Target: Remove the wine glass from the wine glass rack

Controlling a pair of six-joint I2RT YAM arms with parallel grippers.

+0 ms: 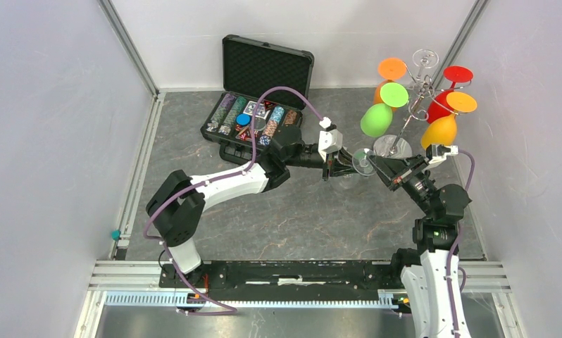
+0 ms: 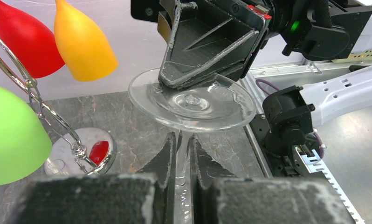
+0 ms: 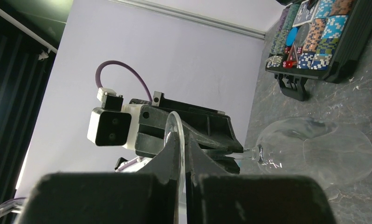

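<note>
A clear wine glass (image 1: 361,162) hangs upside down over the table in front of the wine glass rack (image 1: 413,98), apart from it. My left gripper (image 1: 343,163) is shut on its thin stem (image 2: 184,156), just below the round foot (image 2: 193,100). My right gripper (image 1: 374,165) is shut on the edge of that foot (image 3: 174,135). In the right wrist view the bowl (image 3: 317,151) reaches out past the left gripper's fingers (image 3: 212,135) above the grey table. The rack's chrome pole (image 2: 53,119) and shiny disc base (image 2: 79,151) stand right of the held glass.
Green (image 1: 377,118), orange (image 1: 391,70), red (image 1: 453,76) and yellow (image 1: 440,130) glasses hang upside down on the rack, with a clear one (image 1: 425,58) at the back. An open black case of poker chips (image 1: 260,105) sits at the back. White walls close in both sides.
</note>
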